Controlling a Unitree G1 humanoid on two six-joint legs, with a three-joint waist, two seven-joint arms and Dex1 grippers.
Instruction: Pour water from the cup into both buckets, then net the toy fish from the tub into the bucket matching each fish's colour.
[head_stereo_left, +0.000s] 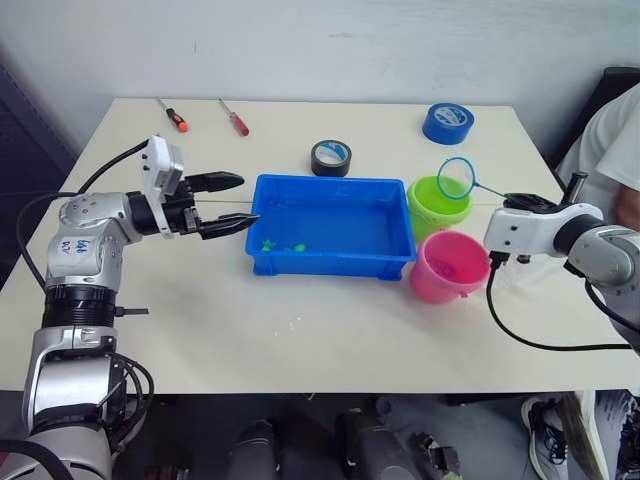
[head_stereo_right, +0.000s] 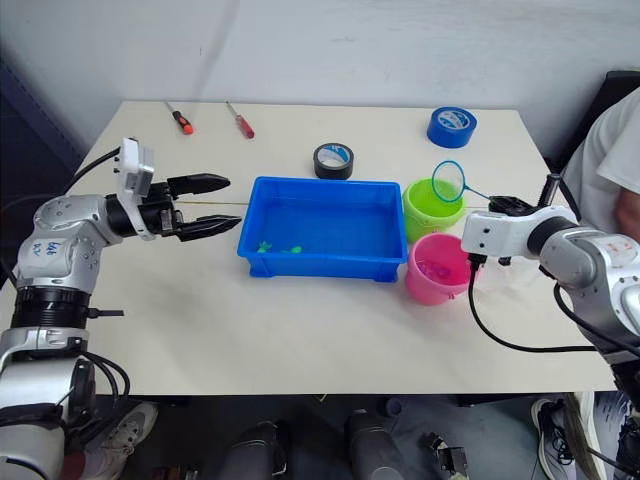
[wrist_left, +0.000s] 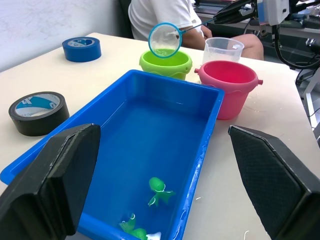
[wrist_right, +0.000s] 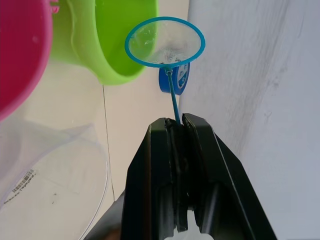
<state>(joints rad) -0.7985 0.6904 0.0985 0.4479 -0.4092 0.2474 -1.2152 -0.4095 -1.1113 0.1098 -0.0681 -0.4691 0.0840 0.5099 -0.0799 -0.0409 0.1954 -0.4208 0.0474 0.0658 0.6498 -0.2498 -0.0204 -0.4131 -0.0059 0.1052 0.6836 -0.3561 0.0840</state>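
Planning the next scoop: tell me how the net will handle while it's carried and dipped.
The net probably weighs little: thin hoop, sheer mesh. Its slim handle, pinched at the far end by the right gripper, may flex or wobble. The mesh looks floppy, so a fish could cling.

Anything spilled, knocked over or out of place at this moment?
Nothing stands out. The tub, green bucket, pink bucket and cup all stand upright, and the table shows no obvious puddle.
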